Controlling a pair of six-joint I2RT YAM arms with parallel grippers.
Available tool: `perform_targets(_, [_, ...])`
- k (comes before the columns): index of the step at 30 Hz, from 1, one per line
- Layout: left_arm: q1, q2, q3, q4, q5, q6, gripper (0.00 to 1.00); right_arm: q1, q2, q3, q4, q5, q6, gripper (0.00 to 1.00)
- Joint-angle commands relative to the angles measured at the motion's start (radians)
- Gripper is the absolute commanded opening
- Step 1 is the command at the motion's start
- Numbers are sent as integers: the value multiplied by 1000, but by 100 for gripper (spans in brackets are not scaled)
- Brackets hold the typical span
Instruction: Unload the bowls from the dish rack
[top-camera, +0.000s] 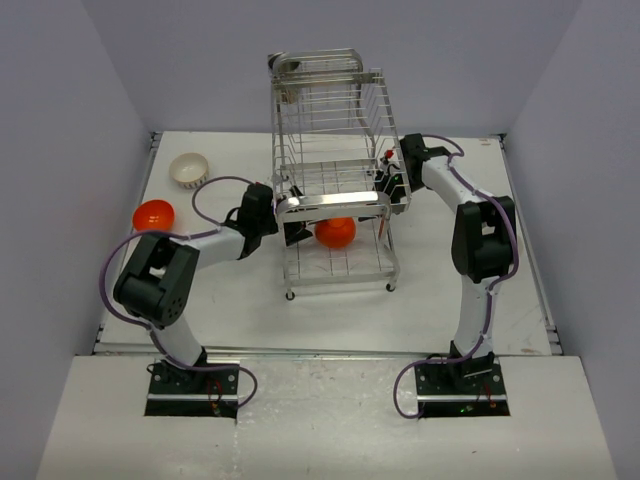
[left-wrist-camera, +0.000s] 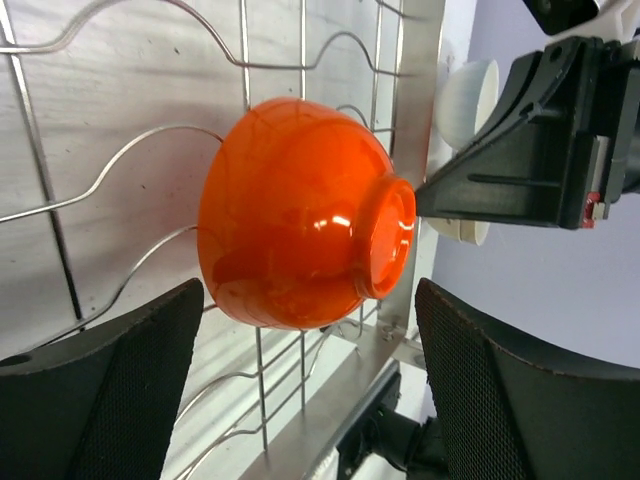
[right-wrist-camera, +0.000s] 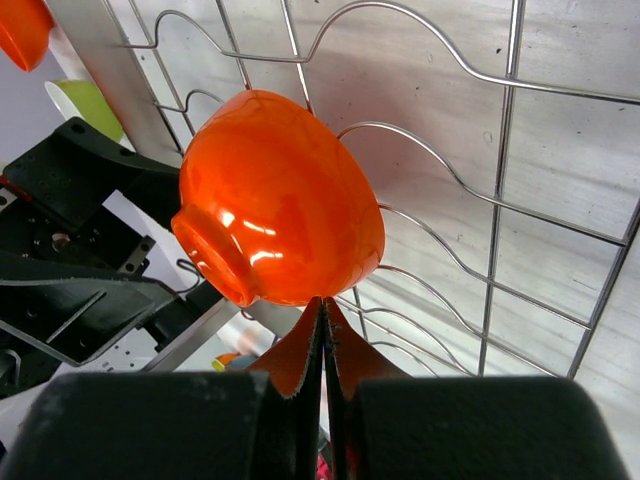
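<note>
On the tabletop (top-camera: 450, 300) the dish rack (top-camera: 330, 150) at centre, rack bowl (top-camera: 336, 232) on its lower tier near the front, near bowl (top-camera: 154, 215) left of the rack, far bowl (top-camera: 188, 169) behind that, left gripper (top-camera: 290, 234) and right gripper (top-camera: 390, 186) flanking the rack.

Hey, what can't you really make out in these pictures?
Left wrist: white rounded thing, mostly hidden by the dish rack bar and right fingers; unidentifiable.
Right wrist: second orange bowl, cut off by the top-left corner.
Top: racked orange bowl, partly covered by the rack's front bar.
</note>
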Motion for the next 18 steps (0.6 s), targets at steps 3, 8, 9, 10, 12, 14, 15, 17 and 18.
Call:
perform_targets(3, [-8,-67,2,-16,-134,68,87,-6,-17,35,-5,-37,2,0])
perform_targets(8, [-14,-59,-10,-18,-162,82,87,-5,-11,32,-5,-37,0,0])
perform_targets(9, [-14,-53,-10,-10,-156,82,87,-5,-9,34,-6,-34,0,0])
perform_targets(10, [-16,-47,-6,-9,-155,80,87,-6,-6,37,-6,-33,0,0])
perform_targets(12, [-17,-29,0,-7,-154,74,87,-6,-6,38,-8,-30,0,0])
perform_targets(14, [-25,-15,16,-10,-151,76,87,-6,-6,43,-8,-28,0,0])
perform_targets(15, [-28,-12,19,-18,-154,77,87,-6,-6,45,-8,-28,0,0])
perform_targets(17, [-34,-1,34,-31,-154,77,87,-8,-6,48,-9,-28,0,0])
perform_targets(18, [-36,5,36,-35,-152,77,87,-9,-6,48,-9,-28,0,0])
